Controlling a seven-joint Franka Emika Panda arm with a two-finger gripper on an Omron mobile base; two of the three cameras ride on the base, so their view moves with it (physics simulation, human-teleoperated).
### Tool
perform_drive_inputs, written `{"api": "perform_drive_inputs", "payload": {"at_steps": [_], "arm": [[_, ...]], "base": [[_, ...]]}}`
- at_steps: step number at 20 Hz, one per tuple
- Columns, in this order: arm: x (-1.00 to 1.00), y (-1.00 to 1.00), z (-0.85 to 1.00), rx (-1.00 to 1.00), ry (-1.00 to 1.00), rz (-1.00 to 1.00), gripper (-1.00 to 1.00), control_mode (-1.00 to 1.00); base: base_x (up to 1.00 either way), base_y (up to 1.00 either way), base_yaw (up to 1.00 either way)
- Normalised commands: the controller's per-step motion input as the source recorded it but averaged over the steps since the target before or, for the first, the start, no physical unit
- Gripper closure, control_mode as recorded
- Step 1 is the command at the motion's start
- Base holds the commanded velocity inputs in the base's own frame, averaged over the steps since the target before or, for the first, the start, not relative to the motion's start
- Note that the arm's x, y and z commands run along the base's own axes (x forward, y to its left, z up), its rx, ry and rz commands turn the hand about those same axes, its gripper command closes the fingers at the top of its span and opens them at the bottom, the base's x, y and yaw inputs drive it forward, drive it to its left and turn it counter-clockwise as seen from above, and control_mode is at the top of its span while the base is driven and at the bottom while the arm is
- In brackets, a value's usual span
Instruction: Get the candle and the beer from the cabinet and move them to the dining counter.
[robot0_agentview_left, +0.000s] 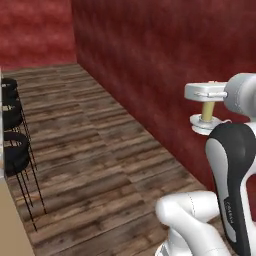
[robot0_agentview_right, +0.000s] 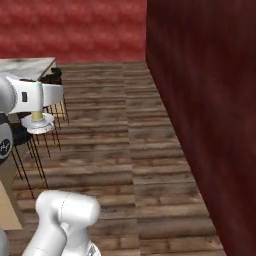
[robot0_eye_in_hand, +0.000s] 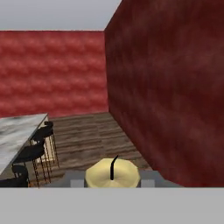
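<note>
My gripper (robot0_agentview_left: 207, 102) is shut on the candle (robot0_agentview_left: 207, 112), a pale yellow stick standing upright in its small silver dish holder (robot0_agentview_left: 204, 125), carried in the air above the wood floor. From the right side the candle (robot0_agentview_right: 37, 117) hangs under the white hand (robot0_agentview_right: 42, 95). In the hand view I look down on the candle's round top and black wick (robot0_eye_in_hand: 112, 171) between the two finger tips. The dining counter (robot0_eye_in_hand: 17, 131), with a veined marble top, lies ahead to the left; its top (robot0_agentview_right: 25, 67) also shows behind the hand. The beer and the cabinet are out of view.
Black wire stools (robot0_agentview_left: 14, 150) line the counter's side, also seen as stools (robot0_agentview_right: 35, 145) below the hand. A dark red wall (robot0_agentview_left: 165, 65) runs close along the right, and another red wall (robot0_agentview_right: 75, 30) closes the far end. Open wood floor (robot0_agentview_right: 125, 135) lies between.
</note>
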Motion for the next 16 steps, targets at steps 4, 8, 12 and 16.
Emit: {"api": "perform_drive_inputs", "payload": {"at_steps": [4, 8, 12, 16], "arm": [[0.0, 0.0, 0.0, 0.0, 0.0, 0.0, 1.0, 1.0], [0.0, 0.0, 0.0, 0.0, 0.0, 0.0, 1.0, 1.0], [0.0, 0.0, 0.0, 0.0, 0.0, 0.0, 1.0, 1.0], [0.0, 0.0, 0.0, 0.0, 0.0, 0.0, 1.0, 1.0]], "base": [[0.6, -0.13, 0.84], [0.62, -0.14, 0.83], [0.63, -0.14, 0.83], [0.57, -0.45, 0.71]]}}
